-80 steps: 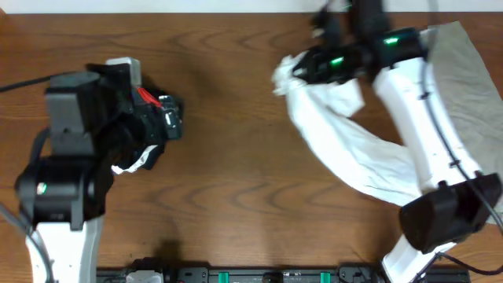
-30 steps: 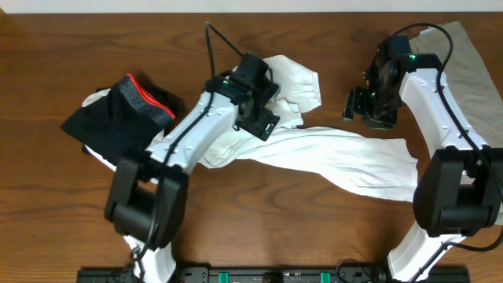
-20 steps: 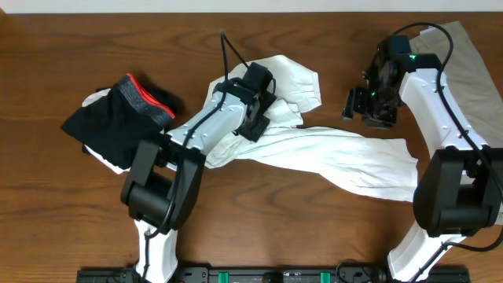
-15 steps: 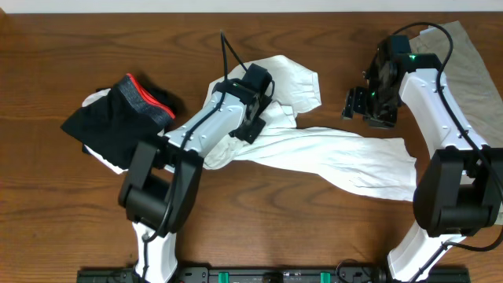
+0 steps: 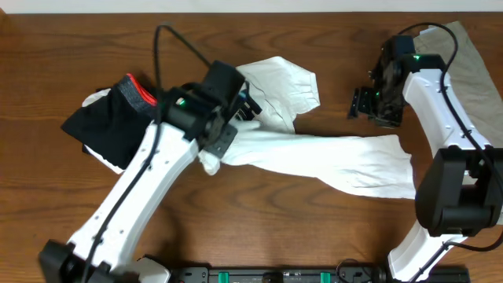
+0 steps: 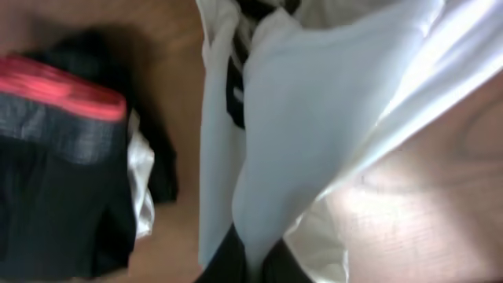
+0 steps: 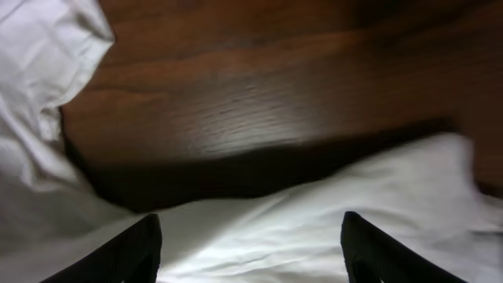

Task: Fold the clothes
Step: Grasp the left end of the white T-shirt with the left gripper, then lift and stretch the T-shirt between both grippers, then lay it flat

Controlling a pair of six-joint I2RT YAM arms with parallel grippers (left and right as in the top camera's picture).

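Observation:
The white T-shirt (image 5: 330,157) lies stretched in a long twisted band across the middle of the table, with a bunched end at the back (image 5: 283,79). My left gripper (image 5: 240,118) is shut on a fold of its left end, and the left wrist view shows the white T-shirt (image 6: 314,110) pinched between the dark fingers (image 6: 224,263). The black garment (image 5: 106,126) with its red-edged waistband (image 5: 140,93) lies at the left. My right gripper (image 5: 365,106) is open just above the shirt's right part. Its fingers (image 7: 141,251) stand wide apart over white cloth (image 7: 259,228).
A khaki-grey garment (image 5: 464,55) lies at the back right corner, partly under the right arm (image 5: 440,102). A bit of white cloth (image 5: 98,98) shows beneath the black garment. Bare wooden table (image 5: 259,220) runs along the front.
My left gripper has shut on the shirt's left end; the band of cloth now lies straighter. The right gripper has moved down and sideways and opened.

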